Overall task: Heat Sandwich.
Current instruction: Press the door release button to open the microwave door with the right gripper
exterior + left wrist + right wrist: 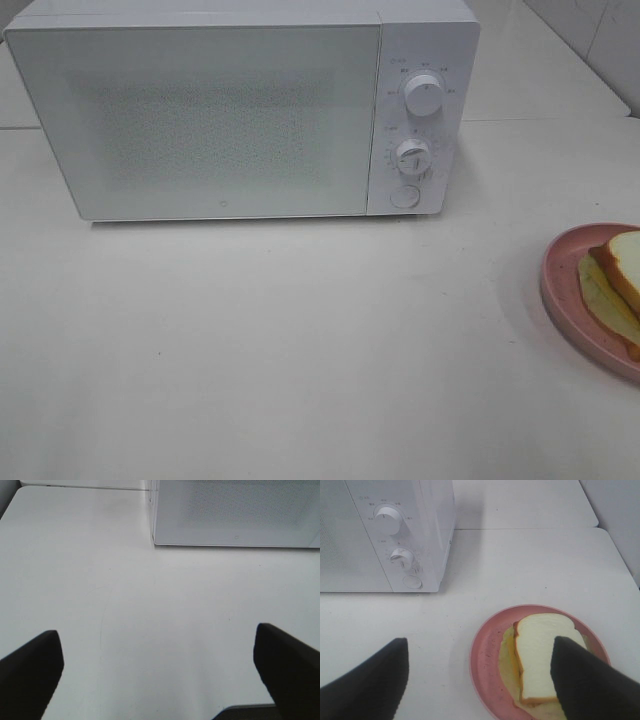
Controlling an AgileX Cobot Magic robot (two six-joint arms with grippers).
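Right end effector [479, 645]: spread, empty, hovering over the sandwich [536, 652] on the pink plate [484, 666]. Left end effector [156, 630]: spread above the table [300, 350]. Beyond, the microwave [220, 120], door shut. Risk: an off-centre pinch shears the slices apart and the cheese slides out.

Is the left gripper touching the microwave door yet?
Apart. In the left wrist view, bare table lies between the open left gripper and the microwave door.
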